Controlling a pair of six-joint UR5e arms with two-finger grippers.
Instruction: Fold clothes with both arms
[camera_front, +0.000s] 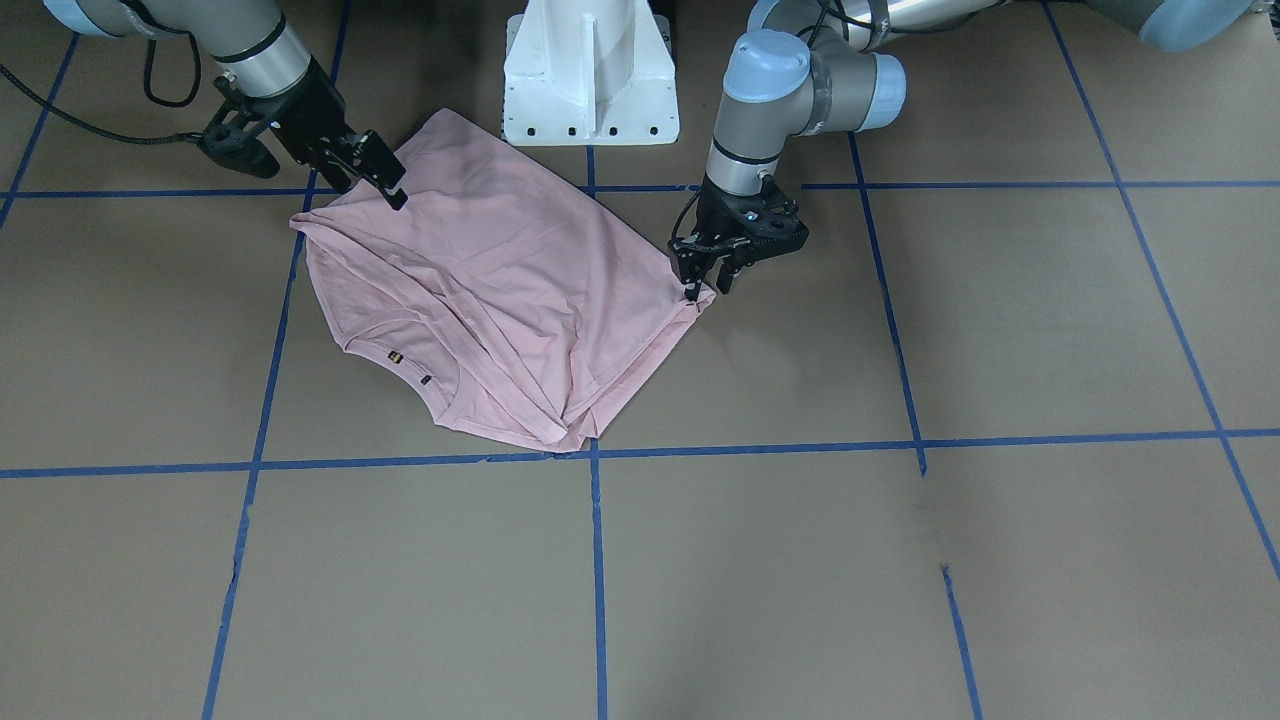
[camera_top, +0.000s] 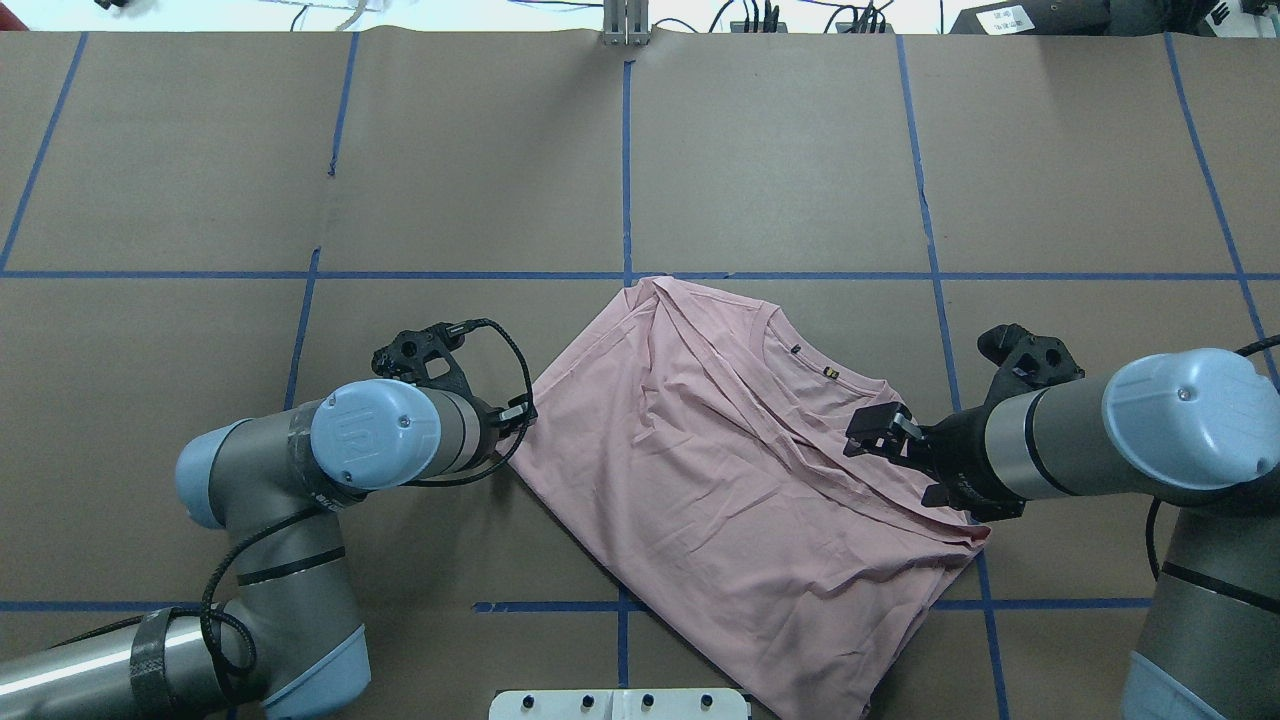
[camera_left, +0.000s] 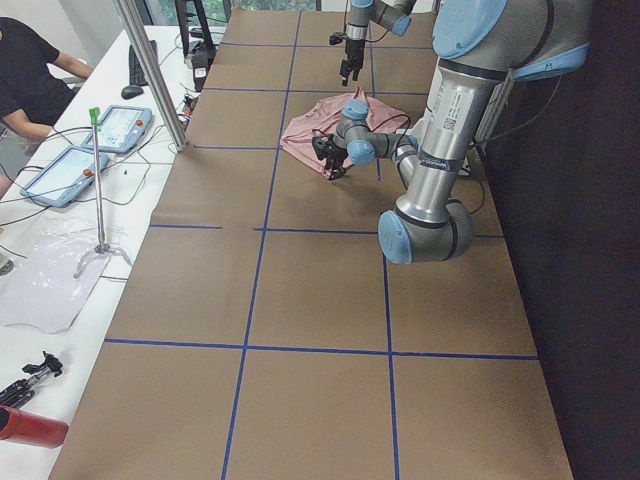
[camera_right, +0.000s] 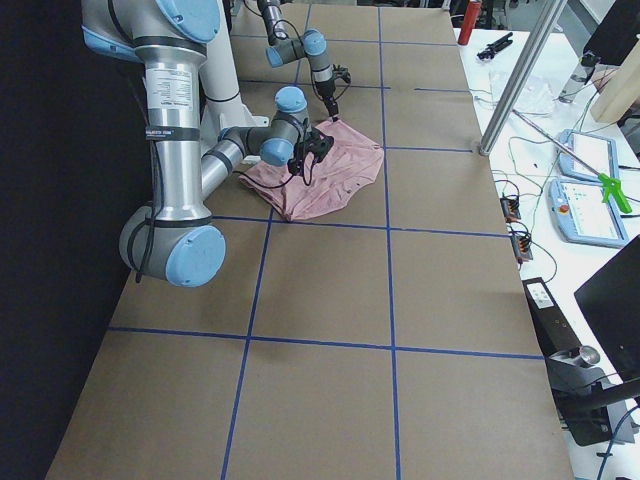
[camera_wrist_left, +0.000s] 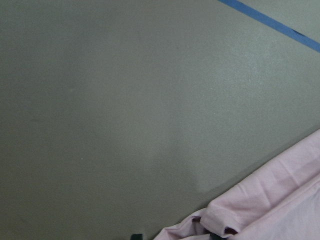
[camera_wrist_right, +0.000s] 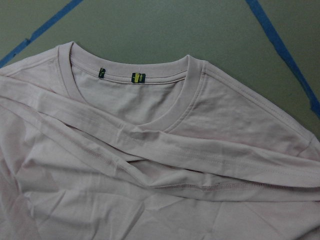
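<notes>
While vertical, left pincer at T-shirt.

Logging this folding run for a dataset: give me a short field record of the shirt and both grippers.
garment: pale pink T-shirt, partly folded, askew on the table
collar: on the side far from the robot
left gripper: at one shirt corner, grip unclear
right gripper: over the opposite edge, open
</notes>
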